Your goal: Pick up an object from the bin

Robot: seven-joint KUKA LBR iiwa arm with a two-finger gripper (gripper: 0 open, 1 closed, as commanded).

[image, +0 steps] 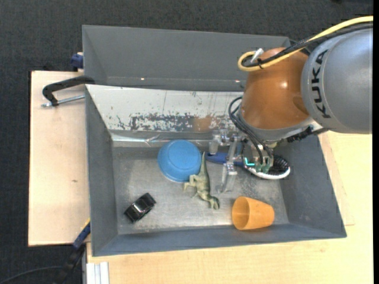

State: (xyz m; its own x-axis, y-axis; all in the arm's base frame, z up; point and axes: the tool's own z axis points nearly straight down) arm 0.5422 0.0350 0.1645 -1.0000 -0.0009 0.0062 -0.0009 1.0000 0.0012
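Green toy dinosaur (202, 187): small, pale olive-green, matt plastic. Lies on the bin floor about mid-width, somewhat toward the wall at the bottom of the view. Thin tail points up the view; body is lumpy, with short legs splayed to the left; the head points down and to the right. It rests on the floor and nothing grips it.

Gripper (227, 179): hangs low in the bin just right of the dinosaur, level with its body. Contact between the two cannot be made out. Jaws: cannot tell whether they stand apart or together, as the metal parts overlap from this angle. A blue thing visible between them.

Blue bowl (179, 160): round and plain, up and to the left of the dinosaur. Its lower right rim is just beside the dinosaur's tail.

Orange cup (252, 213): on its side, mouth to the left, down and to the right of the gripper, near the bottom wall. It sits apart from the dinosaur's head.

Small black thing (140, 207): blocky and glossy, in the lower left corner, well apart from everything else.

Bin (98, 176): grey metal, sloped walls, scuffed floor.

Wrist: rounded orange cover (272, 93) above the gripper, with a yellow cable (331, 31) arching over it.
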